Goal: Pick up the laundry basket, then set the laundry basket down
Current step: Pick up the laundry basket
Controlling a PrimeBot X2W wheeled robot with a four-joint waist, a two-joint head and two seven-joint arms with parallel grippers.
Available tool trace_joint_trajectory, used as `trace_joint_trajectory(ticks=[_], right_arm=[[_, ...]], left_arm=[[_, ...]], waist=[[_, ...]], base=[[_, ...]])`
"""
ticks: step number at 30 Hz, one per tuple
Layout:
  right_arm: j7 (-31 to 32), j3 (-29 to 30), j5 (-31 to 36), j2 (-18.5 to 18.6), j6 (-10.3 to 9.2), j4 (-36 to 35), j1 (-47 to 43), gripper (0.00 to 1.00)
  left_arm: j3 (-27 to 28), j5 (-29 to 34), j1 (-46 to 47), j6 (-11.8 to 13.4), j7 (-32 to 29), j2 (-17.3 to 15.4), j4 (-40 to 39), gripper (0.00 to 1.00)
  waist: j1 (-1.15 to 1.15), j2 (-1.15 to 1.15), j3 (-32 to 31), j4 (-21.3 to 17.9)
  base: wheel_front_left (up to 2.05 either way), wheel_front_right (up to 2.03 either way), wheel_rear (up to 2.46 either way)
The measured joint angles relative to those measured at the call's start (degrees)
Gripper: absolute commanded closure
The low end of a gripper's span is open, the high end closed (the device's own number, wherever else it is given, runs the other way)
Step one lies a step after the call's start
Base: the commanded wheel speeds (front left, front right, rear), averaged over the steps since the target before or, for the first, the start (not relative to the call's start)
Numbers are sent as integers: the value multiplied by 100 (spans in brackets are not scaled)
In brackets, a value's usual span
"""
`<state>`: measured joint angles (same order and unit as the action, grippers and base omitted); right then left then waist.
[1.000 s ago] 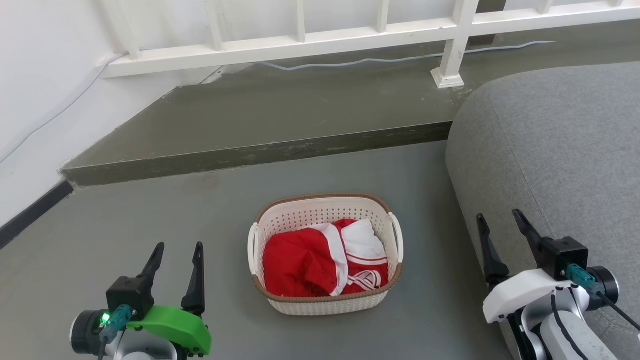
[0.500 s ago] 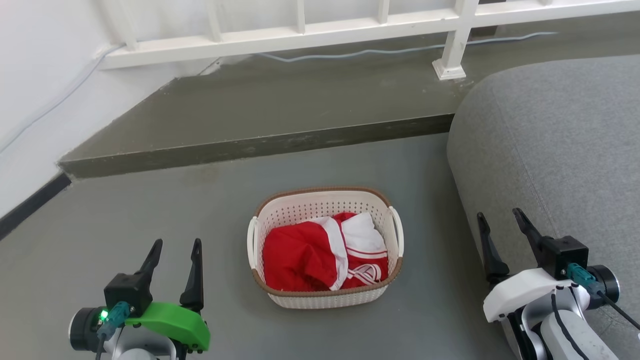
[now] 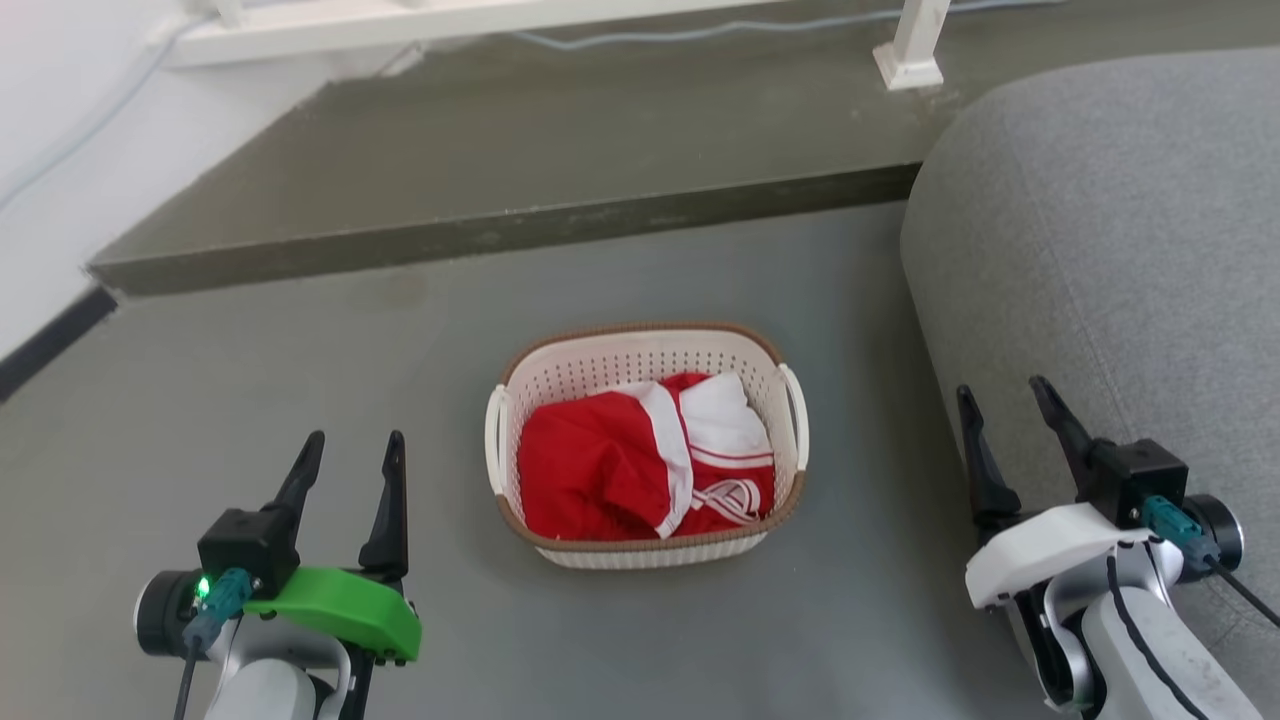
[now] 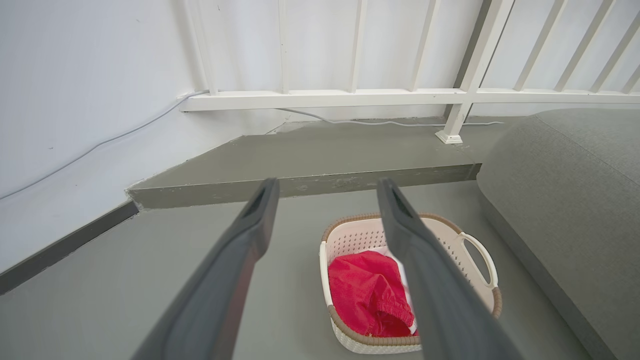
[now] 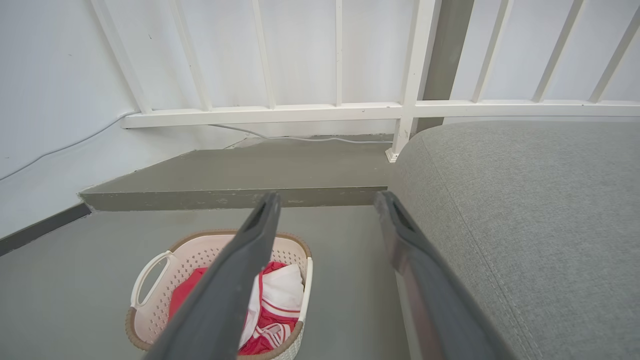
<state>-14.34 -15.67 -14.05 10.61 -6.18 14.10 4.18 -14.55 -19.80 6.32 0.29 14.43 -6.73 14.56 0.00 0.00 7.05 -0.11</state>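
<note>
A grey floor (image 3: 250, 400) covers the near part of the scene, and at its far side a low raised step (image 3: 560, 130) of olive-grey concrete shows a darker, scuffed front edge. A white railing (image 4: 325, 98) with thin upright bars stands along the far edge of the step, one post foot (image 3: 910, 65) resting on it to the right. A pale cable (image 4: 380, 121) runs under the railing. On the left a white wall (image 4: 90, 75) meets the floor at a dark baseboard (image 3: 45, 340). A grey fabric sofa (image 3: 1100, 220) stands on the right, and left of it lies a crumpled red and white garment (image 3: 600, 470)

Green-shelled left hand (image 3: 357, 440), white-shelled right hand (image 3: 1000, 388)
</note>
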Motion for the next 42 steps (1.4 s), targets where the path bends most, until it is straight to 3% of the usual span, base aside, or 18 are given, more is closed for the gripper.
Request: trace_joint_trajectory(ticks=[42], right_arm=[[-9, 110, 211, -436, -47, -371, 1640, 0]], left_arm=[[220, -77, 1680, -290, -2, -69, -107, 0]], waist=[[0, 0, 2938, -269]], base=[[0, 0, 0]])
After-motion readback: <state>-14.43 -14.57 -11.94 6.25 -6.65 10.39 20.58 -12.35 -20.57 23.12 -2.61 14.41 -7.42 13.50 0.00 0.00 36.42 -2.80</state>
